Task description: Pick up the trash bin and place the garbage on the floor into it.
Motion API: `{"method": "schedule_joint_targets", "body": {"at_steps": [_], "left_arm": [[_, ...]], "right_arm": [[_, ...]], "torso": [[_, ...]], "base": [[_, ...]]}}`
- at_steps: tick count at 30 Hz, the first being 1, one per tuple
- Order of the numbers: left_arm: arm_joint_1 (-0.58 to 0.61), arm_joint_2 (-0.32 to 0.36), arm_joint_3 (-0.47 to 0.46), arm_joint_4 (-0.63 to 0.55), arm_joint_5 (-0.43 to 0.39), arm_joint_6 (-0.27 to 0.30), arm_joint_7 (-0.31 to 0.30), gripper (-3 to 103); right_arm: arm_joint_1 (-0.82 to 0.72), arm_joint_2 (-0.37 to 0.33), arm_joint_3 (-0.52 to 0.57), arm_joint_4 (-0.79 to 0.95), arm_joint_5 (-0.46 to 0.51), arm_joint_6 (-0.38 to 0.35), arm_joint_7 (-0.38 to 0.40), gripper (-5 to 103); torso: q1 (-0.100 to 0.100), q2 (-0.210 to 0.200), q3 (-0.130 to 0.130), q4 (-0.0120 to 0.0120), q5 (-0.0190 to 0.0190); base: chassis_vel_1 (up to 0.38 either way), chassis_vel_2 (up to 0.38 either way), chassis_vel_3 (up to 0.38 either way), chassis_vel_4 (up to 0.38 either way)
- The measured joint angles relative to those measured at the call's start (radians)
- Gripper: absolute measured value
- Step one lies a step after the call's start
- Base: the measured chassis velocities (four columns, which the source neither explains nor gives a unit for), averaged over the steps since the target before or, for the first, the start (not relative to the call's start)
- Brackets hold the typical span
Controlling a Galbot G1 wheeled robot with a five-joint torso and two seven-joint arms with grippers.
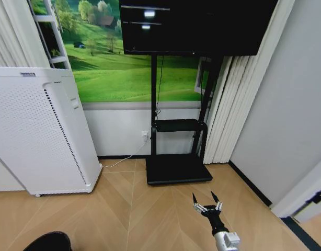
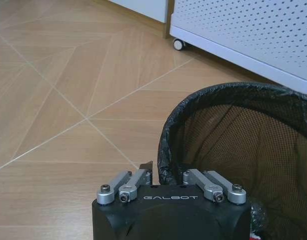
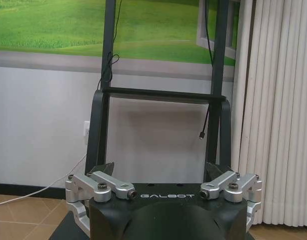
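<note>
- Trash bin (image 2: 243,150), black with a glossy liner over mesh walls, is seen in the left wrist view with its rim loose between the left end effector's opening fingers, one finger inside and one outside.
- In the head view, its dark edge (image 1: 48,241) is found at seven o'clock, near the white appliance (image 1: 37,130) at nine o'clock.
- The right end effector (image 1: 207,202) is held above the wooden floor (image 1: 150,209) at five o'clock, its fingers spread apart and empty, pointed at the black TV stand (image 1: 179,168) at twelve o'clock.
</note>
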Motion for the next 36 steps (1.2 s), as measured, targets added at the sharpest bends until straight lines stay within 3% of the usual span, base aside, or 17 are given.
{"method": "schedule_joint_targets", "body": {"at_steps": [1, 2, 5, 11, 12, 17, 26, 28, 29, 30, 32, 33, 34, 36], "left_arm": [[0.000, 0.000, 0.000, 0.000, 0.000, 0.000, 0.000, 20], [0.002, -0.003, -0.002, 0.006, 0.006, -0.006, -0.008, 32], [0.003, -0.004, -0.009, 0.013, 0.010, -0.013, -0.017, 37], [0.044, 0.002, -0.075, -0.047, 0.016, -0.044, -0.017, 64], [0.044, 0.002, -0.075, -0.047, 0.016, -0.044, -0.017, 64], [0.049, 0.001, -0.128, -0.063, 0.128, -0.119, 0.014, 86], [0.059, -0.006, -0.172, -0.134, 0.172, -0.178, 0.060, 100], [0.060, -0.009, -0.215, -0.225, 0.187, -0.226, 0.128, 100], [0.055, -0.008, -0.247, -0.336, 0.178, -0.224, 0.179, 100], [0.055, -0.008, -0.247, -0.336, 0.178, -0.224, 0.179, 100], [0.004, 0.003, -0.233, -0.520, 0.196, -0.142, 0.211, 100], [-0.031, 0.016, -0.187, -0.590, 0.218, -0.105, 0.209, 100], [-0.031, 0.016, -0.187, -0.590, 0.218, -0.105, 0.209, 100], [-0.094, 0.051, -0.061, -0.685, 0.249, -0.039, 0.154, 100]], "right_arm": [[0.000, 0.000, 0.000, 0.000, 0.000, 0.000, 0.000, 100], [0.002, 0.000, -0.001, -0.002, 0.001, 0.000, 0.000, 100], [0.004, 0.001, -0.001, -0.003, 0.005, -0.001, 0.001, 100], [0.003, -0.004, 0.009, -0.004, 0.012, -0.001, 0.002, 100], [0.003, -0.004, 0.009, -0.004, 0.012, -0.001, 0.002, 100], [0.007, 0.001, 0.007, -0.008, 0.012, 0.001, 0.002, 100], [0.006, 0.007, 0.006, -0.008, 0.008, 0.001, 0.002, 100], [-0.001, 0.011, 0.008, -0.002, 0.007, 0.001, 0.002, 100], [-0.020, 0.017, 0.016, 0.021, 0.005, 0.000, 0.000, 100], [-0.020, 0.017, 0.016, 0.021, 0.005, 0.000, 0.000, 100], [-0.089, 0.041, 0.047, 0.092, -0.002, -0.007, -0.014, 100], [-0.123, 0.059, 0.061, 0.119, -0.014, -0.005, -0.017, 100], [-0.123, 0.059, 0.061, 0.119, -0.014, -0.005, -0.017, 100], [-0.172, 0.093, 0.084, 0.150, -0.043, 0.021, -0.021, 100]], "torso": [[0.000, 0.000, 0.000, 0.0000, 0.0000], [0.000, 0.000, 0.000, 0.0001, -0.0003], [0.000, 0.000, 0.000, 0.0002, -0.0001], [0.000, 0.000, 0.000, 0.0002, 0.0001], [0.000, 0.000, 0.000, 0.0002, 0.0001], [0.000, 0.000, 0.000, 0.0002, -0.0002], [0.000, 0.000, 0.000, 0.0002, 0.0001], [0.000, 0.000, 0.000, 0.0004, -0.0006], [0.000, 0.000, 0.000, 0.0004, 0.0008], [0.000, 0.000, 0.000, 0.0004, 0.0008], [0.000, 0.000, 0.000, 0.0000, 0.0003], [0.000, 0.000, 0.000, 0.0001, 0.0005], [0.000, 0.000, 0.000, 0.0001, 0.0005], [0.000, 0.000, 0.000, -0.0004, -0.0001]], "base": [[0.000, 0.000, 0.000, 0.000], [0.000, 0.000, 0.000, 0.000], [0.000, 0.000, 0.000, 0.000], [0.000, 0.000, 0.000, 0.000], [0.000, 0.000, 0.000, 0.000], [0.000, 0.000, 0.000, 0.000], [0.000, 0.000, 0.000, 0.000], [0.000, 0.000, 0.000, 0.000], [0.000, 0.000, 0.000, 0.000], [0.000, 0.000, 0.000, 0.000], [0.000, 0.000, 0.000, 0.000], [0.000, 0.000, 0.000, 0.000], [0.000, 0.000, 0.000, 0.000], [0.000, 0.000, 0.000, 0.000]]}}
